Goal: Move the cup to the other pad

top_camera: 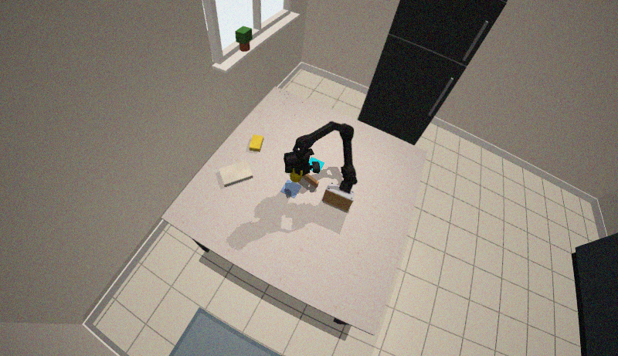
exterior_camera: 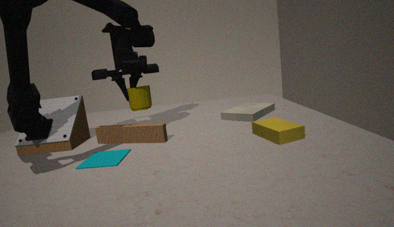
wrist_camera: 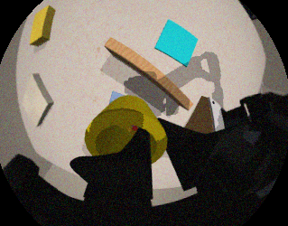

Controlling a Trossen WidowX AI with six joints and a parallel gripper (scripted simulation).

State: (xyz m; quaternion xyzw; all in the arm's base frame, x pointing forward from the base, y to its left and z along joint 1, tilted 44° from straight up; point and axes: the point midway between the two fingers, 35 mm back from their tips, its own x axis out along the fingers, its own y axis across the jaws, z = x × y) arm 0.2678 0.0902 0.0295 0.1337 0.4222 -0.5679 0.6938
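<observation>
The yellow cup (top_camera: 296,177) (exterior_camera: 140,98) (wrist_camera: 153,122) hangs in the air, slightly tilted, above the level of the wooden bar. My gripper (exterior_camera: 129,92) is shut on the cup's wall. Inside the cup a small red marble (wrist_camera: 134,128) shows in the wrist view; other marbles cannot be made out. The blue pad (top_camera: 290,188) (wrist_camera: 114,97) lies on the table below and near the cup, partly hidden by it in the wrist view. The cyan pad (top_camera: 316,164) (exterior_camera: 104,158) (wrist_camera: 176,42) lies flat and bare on the other side of the bar.
A wooden bar (top_camera: 310,180) (exterior_camera: 130,133) (wrist_camera: 147,71) stands between the two pads. The arm's base sits on a wedge-shaped block (top_camera: 337,199) (exterior_camera: 80,125) (wrist_camera: 200,116). A yellow block (top_camera: 256,143) (exterior_camera: 277,130) (wrist_camera: 41,26) and a pale slab (top_camera: 235,173) (exterior_camera: 246,111) (wrist_camera: 35,99) lie farther off.
</observation>
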